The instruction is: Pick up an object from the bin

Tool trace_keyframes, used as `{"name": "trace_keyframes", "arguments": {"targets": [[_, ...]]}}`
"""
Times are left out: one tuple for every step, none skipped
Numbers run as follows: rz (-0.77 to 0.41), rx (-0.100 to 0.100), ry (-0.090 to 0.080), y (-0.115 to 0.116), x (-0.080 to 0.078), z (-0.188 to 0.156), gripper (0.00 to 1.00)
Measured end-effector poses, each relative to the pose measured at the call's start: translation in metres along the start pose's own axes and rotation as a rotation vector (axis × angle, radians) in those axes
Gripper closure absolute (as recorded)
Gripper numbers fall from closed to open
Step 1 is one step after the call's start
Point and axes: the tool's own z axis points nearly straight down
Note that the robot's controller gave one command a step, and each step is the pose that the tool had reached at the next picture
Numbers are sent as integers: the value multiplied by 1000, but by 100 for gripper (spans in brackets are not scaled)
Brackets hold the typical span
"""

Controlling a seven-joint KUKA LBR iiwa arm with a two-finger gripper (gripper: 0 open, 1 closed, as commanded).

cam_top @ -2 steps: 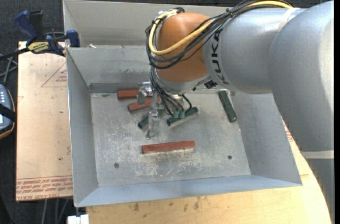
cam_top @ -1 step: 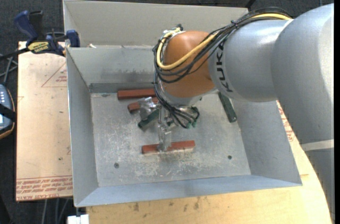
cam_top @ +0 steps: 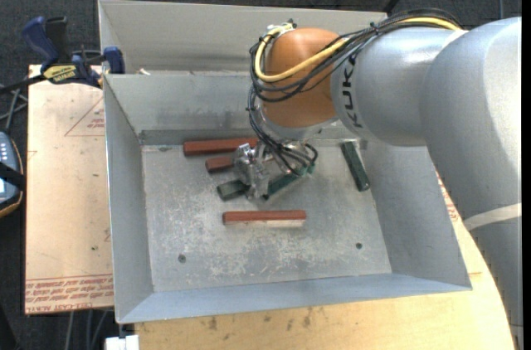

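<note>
The end effector [cam_top: 254, 168] hangs low near the middle of the bin [cam_top: 124, 174] — wide or narrow, I cannot tell — and the small dark block [cam_top: 231, 190] lies just beside it at 8 o'clock, its long axis running about 9 to 3.

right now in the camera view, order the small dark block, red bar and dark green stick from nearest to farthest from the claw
1. small dark block, right beside the claw
2. red bar, below it in the view
3. dark green stick, off to the view's right
</note>
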Motion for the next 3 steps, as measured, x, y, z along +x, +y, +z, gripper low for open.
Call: {"name": "trace_keyframes", "arguments": {"targets": [[0,0,0,0,0,0,100],[-5,0,6,3,9,-114,100],[-5,-1,6,3,9,-113,0]]}}
